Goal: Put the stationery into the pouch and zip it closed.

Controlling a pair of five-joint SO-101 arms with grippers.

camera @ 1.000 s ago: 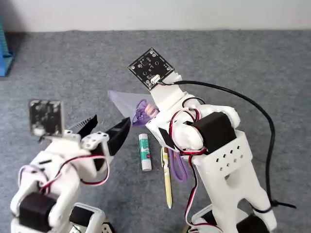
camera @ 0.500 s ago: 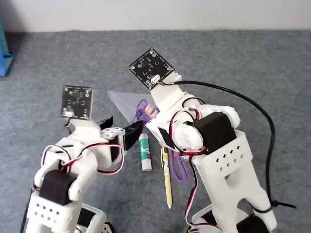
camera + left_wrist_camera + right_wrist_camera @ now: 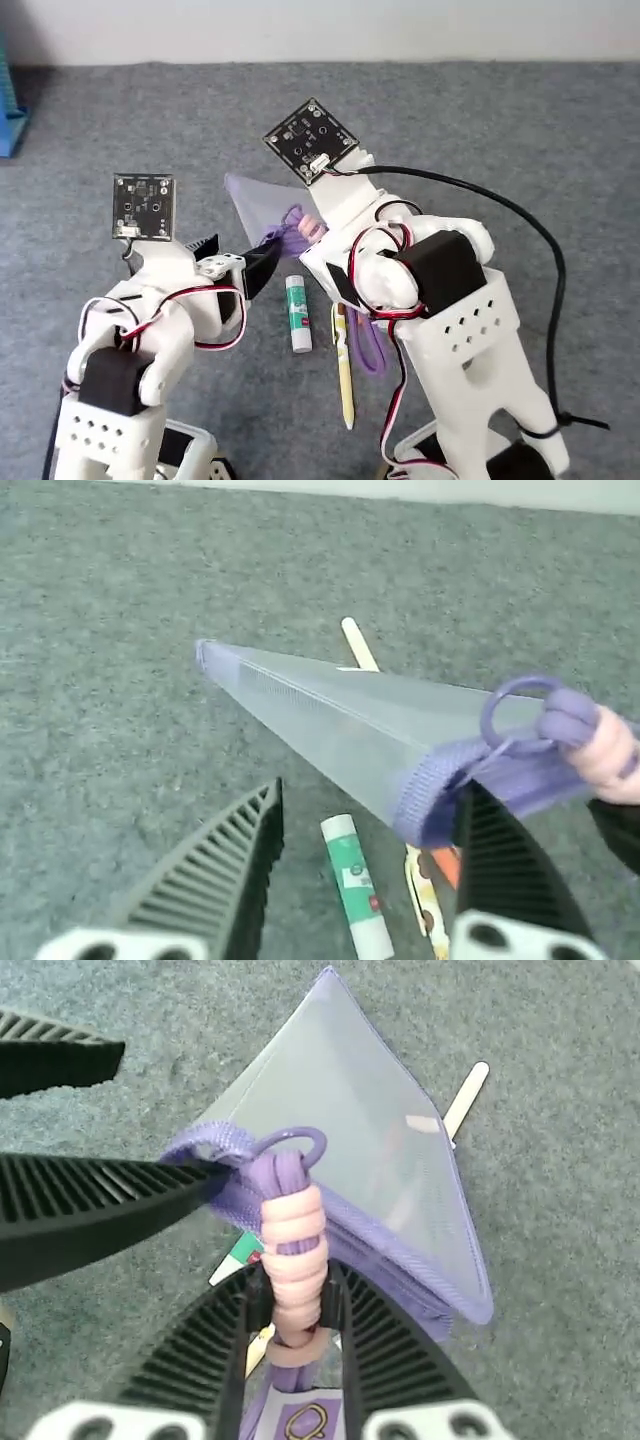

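A translucent purple pouch (image 3: 262, 204) hangs tilted above the grey carpet, held at its zipper end. My right gripper (image 3: 293, 1282) is shut on the pouch's pink and purple pull strap (image 3: 292, 1222). My left gripper (image 3: 370, 792) is open, its black fingers (image 3: 225, 875) either side of the pouch's purple-edged corner (image 3: 425, 800), one finger touching that edge. A green and white glue stick (image 3: 298, 312) lies on the carpet below the pouch (image 3: 330, 715). A cream pencil (image 3: 345, 375) lies next to it, partly under my right arm.
The pouch's purple strap hangs under the right arm beside the pencil. A blue object (image 3: 10, 115) stands at the far left edge. Open carpet stretches behind the pouch and to the right.
My left arm has swung in toward the pouch, bringing its open fingers up to the pouch's corner. The pouch has shifted slightly. The right arm has kept still.
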